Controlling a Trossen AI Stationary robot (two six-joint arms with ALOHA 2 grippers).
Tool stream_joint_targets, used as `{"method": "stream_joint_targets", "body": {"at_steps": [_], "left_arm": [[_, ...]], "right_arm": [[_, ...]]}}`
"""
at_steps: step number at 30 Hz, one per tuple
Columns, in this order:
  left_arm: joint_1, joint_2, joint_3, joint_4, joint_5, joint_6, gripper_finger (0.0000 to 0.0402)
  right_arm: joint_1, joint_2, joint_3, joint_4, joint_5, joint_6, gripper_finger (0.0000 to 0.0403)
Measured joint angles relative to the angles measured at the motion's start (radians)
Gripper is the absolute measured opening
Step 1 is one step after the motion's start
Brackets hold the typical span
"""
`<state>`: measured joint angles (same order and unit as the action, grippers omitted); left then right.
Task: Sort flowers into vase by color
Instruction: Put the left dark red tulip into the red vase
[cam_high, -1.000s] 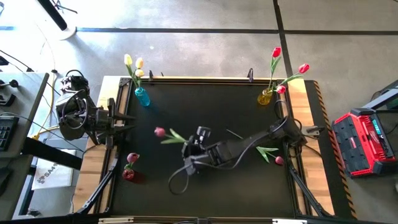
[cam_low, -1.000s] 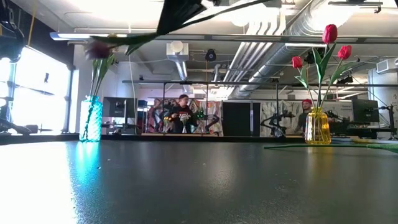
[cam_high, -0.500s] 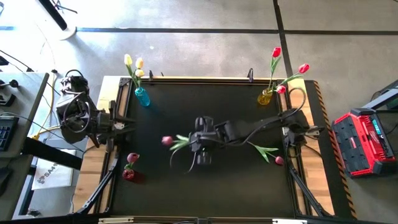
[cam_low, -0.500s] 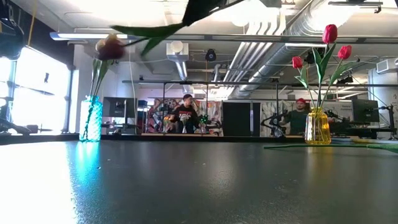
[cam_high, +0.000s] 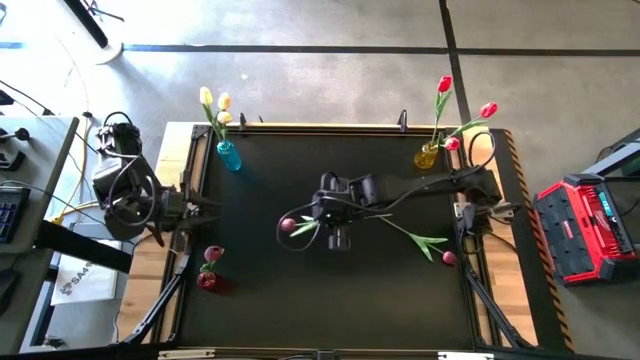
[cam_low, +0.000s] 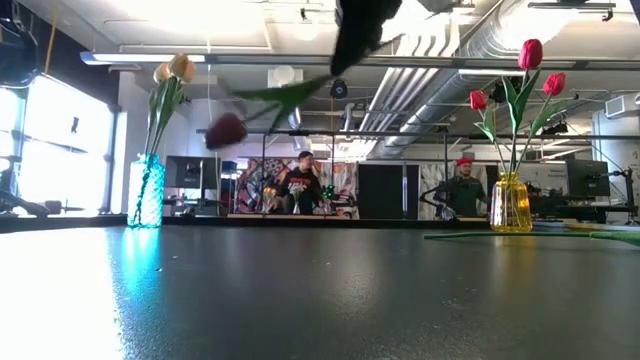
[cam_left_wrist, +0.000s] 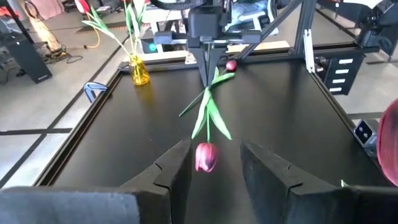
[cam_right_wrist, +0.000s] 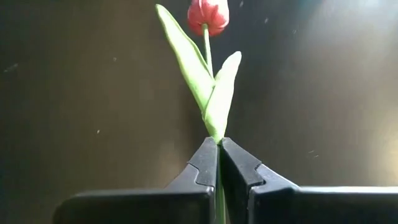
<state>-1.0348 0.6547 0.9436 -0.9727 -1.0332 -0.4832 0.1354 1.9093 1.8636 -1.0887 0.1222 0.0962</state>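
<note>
— So, where's the tulip (cam_high: 289, 226)?

— Pinched by its stem in my right end effector (cam_right_wrist: 218, 144), above mid-counter (cam_high: 260, 300). It's light and floppy; grip low on the stem. Left end effector (cam_left_wrist: 211, 163) waits open at the left edge.

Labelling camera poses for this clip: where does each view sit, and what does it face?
High: overhead, straight down on black table; both arms show.
Low: table height, facing the room; right arm enters from above.
Left wrist: looks past left gripper at right gripper.
Right wrist: looks past right gripper, shut on green stem.
Shared: all four show the held dark pink-maroon tulip.
</note>
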Motion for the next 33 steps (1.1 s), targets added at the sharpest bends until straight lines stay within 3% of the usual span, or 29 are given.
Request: {"method": "stream_joint_targets", "body": {"at_steps": [7, 14, 18, 26, 33], "left_arm": [[0.0, 0.004, 0.0, -0.01, 0.0, -0.013, 0.0121], [0.0, 0.003, 0.0, -0.009, -0.044, 0.013, 0.0121], [0.018, 0.004, 0.0, 0.009, -0.045, 0.026, 0.0116], [0.136, -0.01, 0.0, 0.138, 0.0, 0.186, 0.0111], [0.259, -0.006, 0.0, 0.305, 0.086, 0.359, 0.0117]], "right_arm": [[-0.043, -0.167, -0.365, 0.256, -0.089, 0.037, 0.0], [-0.05, -0.388, -0.776, 0.755, -0.109, 0.082, 0.0], [-0.048, -0.438, -0.952, 1.077, -0.117, 0.091, 0.0], [-0.048, -0.388, -1.136, 1.68, -0.092, 0.098, 0.0], [-0.043, -0.291, -1.164, 2.142, -0.096, 0.013, 0.0]]}}
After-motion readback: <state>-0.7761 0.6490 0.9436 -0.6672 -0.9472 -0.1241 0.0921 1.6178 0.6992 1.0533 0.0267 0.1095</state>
